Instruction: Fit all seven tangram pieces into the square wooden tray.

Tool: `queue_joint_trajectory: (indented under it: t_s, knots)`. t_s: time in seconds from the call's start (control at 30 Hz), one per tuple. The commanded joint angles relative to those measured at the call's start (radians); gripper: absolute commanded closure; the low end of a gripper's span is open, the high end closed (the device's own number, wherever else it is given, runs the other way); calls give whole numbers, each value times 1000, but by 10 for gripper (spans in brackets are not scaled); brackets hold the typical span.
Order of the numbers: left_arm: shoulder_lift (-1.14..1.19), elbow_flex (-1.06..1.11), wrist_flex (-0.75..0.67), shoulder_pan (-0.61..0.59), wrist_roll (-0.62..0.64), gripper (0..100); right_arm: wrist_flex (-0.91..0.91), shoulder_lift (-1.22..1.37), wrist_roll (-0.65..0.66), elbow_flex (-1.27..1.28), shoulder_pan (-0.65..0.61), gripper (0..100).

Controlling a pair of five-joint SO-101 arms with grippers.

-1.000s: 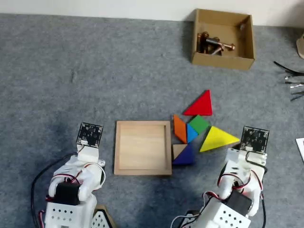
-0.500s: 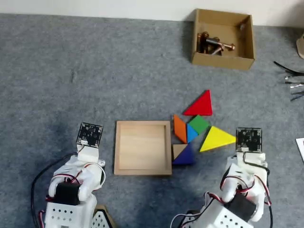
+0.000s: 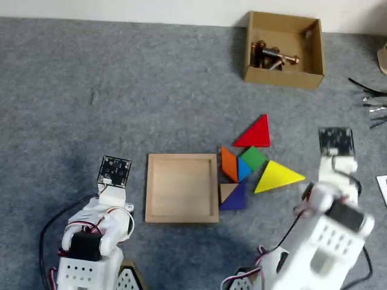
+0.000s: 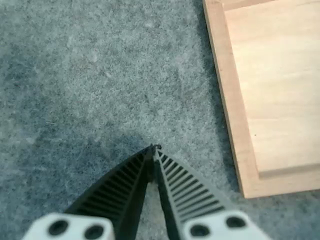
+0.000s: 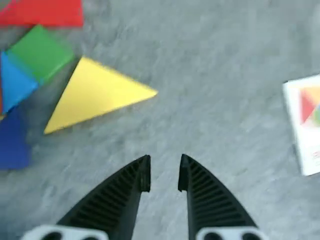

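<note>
Overhead, grey fabric covered the counter (image 3: pixel 121 90), a cardboard box (image 3: pixel 283 51) at its far edge. The tangram pieces (image 3: pixel 251 160) clustered against the wooden tray (image 3: pixel 149 187). The right gripper (image 5: pixel 164 172), slightly parted, hovered near the yellow triangle (image 5: pixel 95 95); the left gripper (image 4: pixel 154 150), closed, hung beside the tray.

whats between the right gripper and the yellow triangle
Just bare grey carpet. The right wrist view shows the right gripper, open, apart from the yellow triangle, with no other piece in the stretch between.

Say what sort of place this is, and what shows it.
Probably a robotics test bench: the left gripper and right gripper over a grey carpeted table, with a wooden tray and tangram pieces laid out.
</note>
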Motion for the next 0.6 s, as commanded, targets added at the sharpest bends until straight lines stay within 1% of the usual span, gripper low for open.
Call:
queue_joint_trajectory:
  t_s: [0.0, 0.17, 0.23, 0.33, 0.4, 0.5, 0.57]
  knots:
    - [-5, 19, 6, 5, 6, 994, 91, 231, -17, -200, -38, 897]
    - [-5, 19, 6, 5, 6, 995, 162, 414, -17, -329, -111, 895]
    - [-5, 19, 6, 5, 6, 995, 173, 456, -34, -366, -147, 867]
    - [-5, 19, 6, 5, 6, 995, 166, 504, -98, -406, -196, 791]
    - [-5, 19, 6, 5, 6, 995, 165, 529, -104, -415, -248, 758]
    - [-5, 19, 6, 5, 6, 995, 162, 564, -106, -415, -335, 755]
    - [-5, 19, 6, 5, 6, 995, 113, 591, -109, -424, -372, 754]
